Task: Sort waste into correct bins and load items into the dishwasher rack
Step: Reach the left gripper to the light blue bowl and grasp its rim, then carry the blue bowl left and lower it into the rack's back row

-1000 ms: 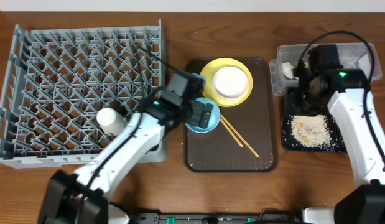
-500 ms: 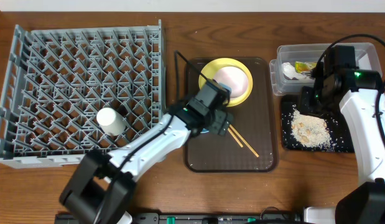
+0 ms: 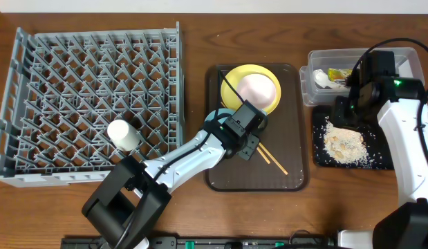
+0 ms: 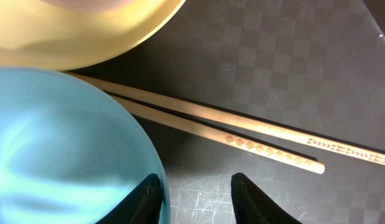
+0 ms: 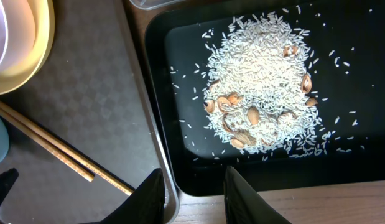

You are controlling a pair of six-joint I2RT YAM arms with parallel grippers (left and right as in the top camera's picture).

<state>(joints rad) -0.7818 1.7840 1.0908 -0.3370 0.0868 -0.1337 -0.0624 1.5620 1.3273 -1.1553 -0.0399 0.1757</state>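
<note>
Loading step: the left end effector (image 4: 195,198), released and empty, is at the light blue bowl's rim on the brown serving tray (image 4: 316,62), fingers astride it. Next, it likely closes on the bowl's rim.

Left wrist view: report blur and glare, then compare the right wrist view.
Left wrist: the light blue bowl is soft, with pale glare streaks; the yellow plate rim is blurred; the chopsticks are sharp. Right wrist: the food scraps on the black tray are crisp.
</note>
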